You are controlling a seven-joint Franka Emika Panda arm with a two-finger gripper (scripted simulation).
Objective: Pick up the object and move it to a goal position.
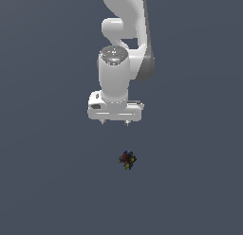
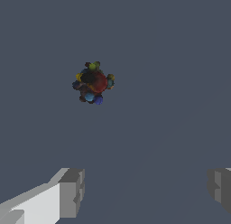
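Dark speckled object [image 2: 93,83] lies apart from the gripper's [image 2: 144,191] spread, empty fingers [image 2: 71,191].

The white Panda arm [image 1: 124,35] hangs over the plain grey counter [image 1: 47,182], its gripper [image 1: 114,121] pointing down. The small dark speckled cluster [image 1: 127,159] lies apart from it, nearer the camera.

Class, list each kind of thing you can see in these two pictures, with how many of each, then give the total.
Robot arm with gripper: 1
Small dark lumpy cluster with red, blue, yellow and green specks: 1
Total: 2
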